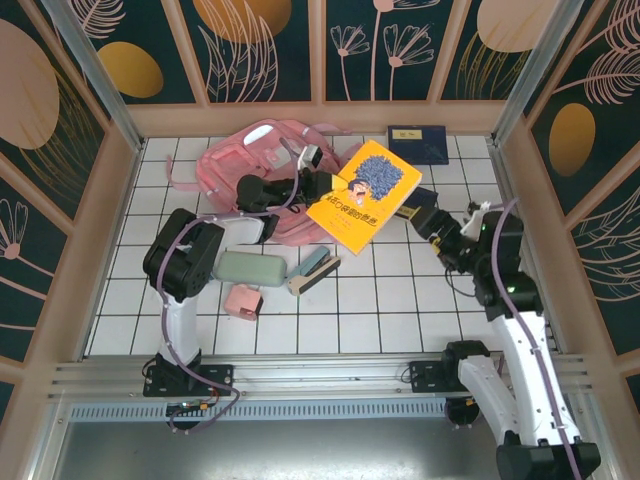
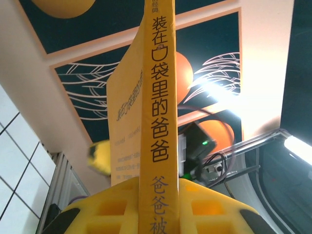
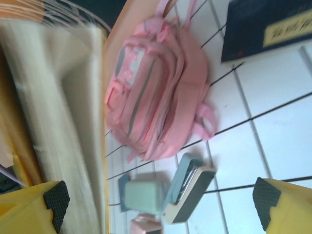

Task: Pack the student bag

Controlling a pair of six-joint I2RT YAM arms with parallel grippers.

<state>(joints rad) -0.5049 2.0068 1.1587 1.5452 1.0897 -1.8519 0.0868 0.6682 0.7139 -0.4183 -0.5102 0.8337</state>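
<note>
Student bag (image 1: pixel 235 160): flat on the white tiled worktop (image 1: pixel 400 300), front pockets and pale strips facing up; also seen in right wrist view (image 3: pixel 151 97).

Yellow book (image 1: pixel 363 197): lifted clear of the tiles, tilted, just right of the bag, one corner overlapping the bag's right edge in the top view.

Left end effector (image 1: pixel 316 183): over the bag's right side, clamped on the book. Confirmed in left wrist view (image 2: pixel 158 195): spine (image 2: pixel 156 122) pinched upright between both yellow fingers (image 2: pixel 112 209).

Right end effector (image 1: pixel 408 208): on the far side of the book from the bag, at the book's edge. Jaws wide apart in right wrist view (image 3: pixel 161 202); blurred page edge (image 3: pixel 73 122) right beside one finger. Contact: cannot tell.

Dark blue book (image 1: pixel 417 143): flat, right of the bag, well apart.

In front of the bag, near it: mint case (image 1: pixel 250 268), stapler-like object (image 1: pixel 313 270), small pink box (image 1: pixel 243 300).
</note>
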